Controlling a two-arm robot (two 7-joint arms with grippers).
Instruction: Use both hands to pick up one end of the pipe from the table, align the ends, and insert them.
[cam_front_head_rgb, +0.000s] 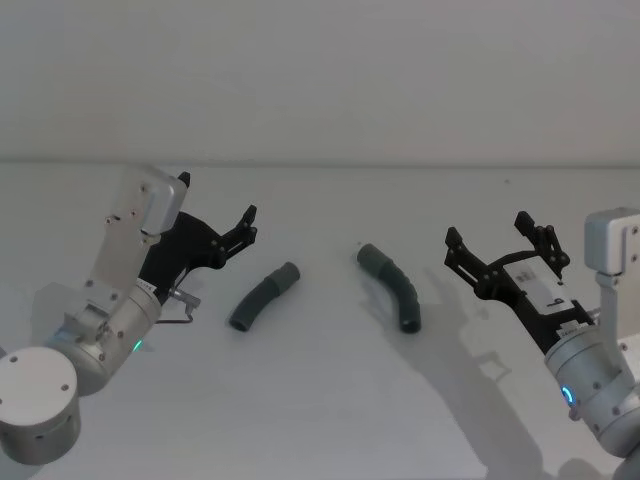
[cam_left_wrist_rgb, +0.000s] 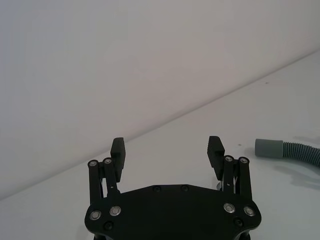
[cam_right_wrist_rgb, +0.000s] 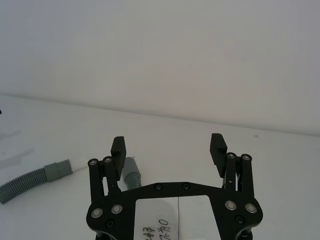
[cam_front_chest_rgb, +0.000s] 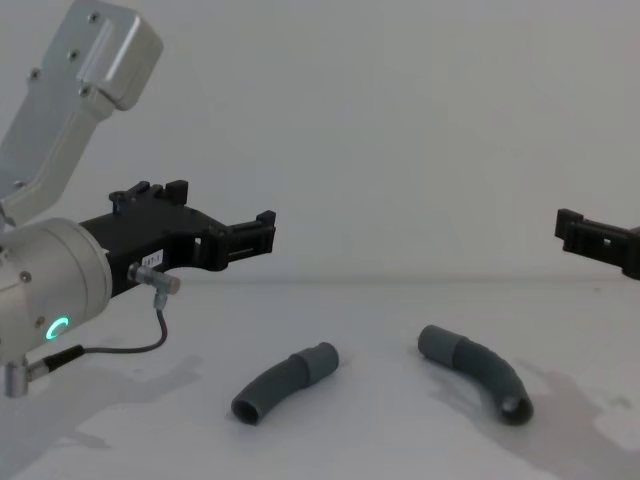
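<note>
Two dark grey curved pieces of the pipe lie apart on the white table (cam_front_head_rgb: 320, 410). The left piece (cam_front_head_rgb: 262, 297) (cam_front_chest_rgb: 283, 382) points its smooth cuff end (cam_front_head_rgb: 288, 273) up and right. Facing it, the right piece (cam_front_head_rgb: 392, 284) (cam_front_chest_rgb: 478, 370) has its cuff end (cam_front_head_rgb: 372, 256) towards the left. My left gripper (cam_front_head_rgb: 248, 225) (cam_left_wrist_rgb: 167, 150) (cam_front_chest_rgb: 265, 235) hovers open and empty, up and left of the left piece. To the right of the right piece, my right gripper (cam_front_head_rgb: 486, 228) (cam_right_wrist_rgb: 168, 148) hangs open and empty. One piece (cam_left_wrist_rgb: 287, 150) shows off to the side in the left wrist view.
A thin grey cable (cam_front_head_rgb: 178, 305) loops from the left arm out over the table beside the left piece. A plain white wall (cam_front_head_rgb: 320, 80) rises behind the table's far edge. Bare white surface spreads in front of both pieces.
</note>
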